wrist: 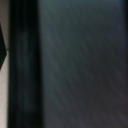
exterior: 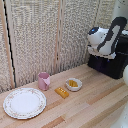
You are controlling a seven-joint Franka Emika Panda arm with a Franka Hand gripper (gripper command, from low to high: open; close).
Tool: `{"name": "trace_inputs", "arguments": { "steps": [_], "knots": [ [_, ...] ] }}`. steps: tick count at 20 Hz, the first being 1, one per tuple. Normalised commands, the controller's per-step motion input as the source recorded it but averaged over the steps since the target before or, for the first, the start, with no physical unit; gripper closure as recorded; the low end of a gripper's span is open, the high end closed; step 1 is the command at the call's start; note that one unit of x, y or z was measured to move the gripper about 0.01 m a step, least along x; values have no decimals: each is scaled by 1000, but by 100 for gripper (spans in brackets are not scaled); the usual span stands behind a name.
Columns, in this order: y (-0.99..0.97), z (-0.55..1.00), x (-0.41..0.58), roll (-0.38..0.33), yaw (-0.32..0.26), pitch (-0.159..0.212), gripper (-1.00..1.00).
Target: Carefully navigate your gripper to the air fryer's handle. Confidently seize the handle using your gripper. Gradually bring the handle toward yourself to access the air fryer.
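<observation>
The air fryer (exterior: 114,64) is being seen at three o'clock on the table (exterior: 85,102), the gripper (exterior: 96,51) pressed against its front. The jaws are spread wide.

You're looking at a staged kitchen corner, likely a lab mock-up: a pale wooden table (exterior: 85,100) carries a black air fryer (exterior: 111,62). Near the fryer sit a small bowl (exterior: 73,84), a pink cup (exterior: 44,80) and a patterned plate (exterior: 24,103). Behind the fryer stands a woven folding screen (exterior: 45,35).
</observation>
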Motion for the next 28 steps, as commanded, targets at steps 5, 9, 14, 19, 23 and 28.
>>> {"name": "trace_inputs", "arguments": {
  "steps": [5,9,14,19,23,28],
  "knots": [
    [0,0,0,0,0,0,100],
    [0,0,0,0,0,0,100],
    [-1,132,37,37,-21,48,100],
    [79,230,129,172,-115,207,100],
    [179,4,54,295,-153,202,100],
    [190,67,29,304,-169,140,100]
  ]
}}
